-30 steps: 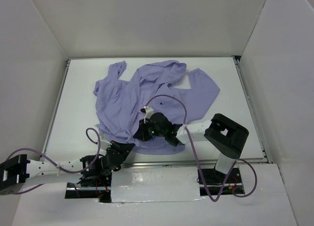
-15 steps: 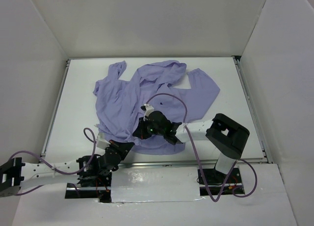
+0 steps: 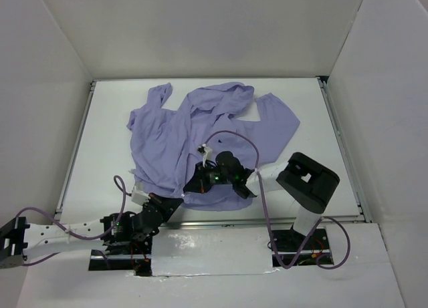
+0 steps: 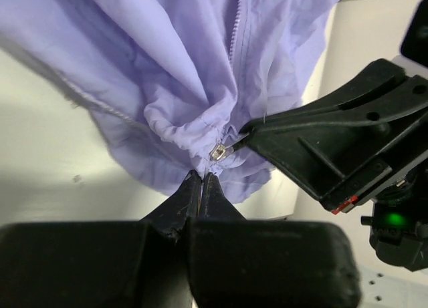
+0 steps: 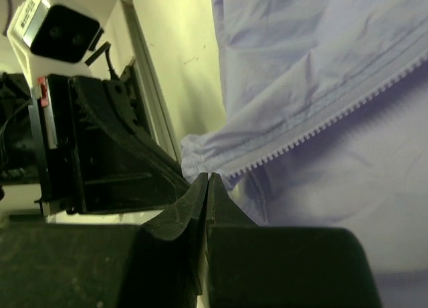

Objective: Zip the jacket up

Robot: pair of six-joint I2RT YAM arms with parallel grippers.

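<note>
At the near edge of the white tabletop (image 3: 107, 141), the left end effector (image 4: 201, 181) is pressing its black, wedge-shaped fingers fully together on the bottom hem of the jacket (image 3: 200, 121). There the thin lavender fabric is bunching into fine puckers. Just beside it, the right end effector (image 5: 208, 179) is also squeezing to a closed point. It is gripping the small, shiny metal zipper pull (image 4: 219, 151) at the hem. From there the zipper (image 5: 321, 124) is running away as a pale row of fine teeth along a stitched seam. Farther back, the jacket is lying spread and softly creased across the middle of the tabletop. Its sleeves are crumpling outward to either side, and the rumpled hood (image 3: 224, 94) is folding toward the far edge.
</note>
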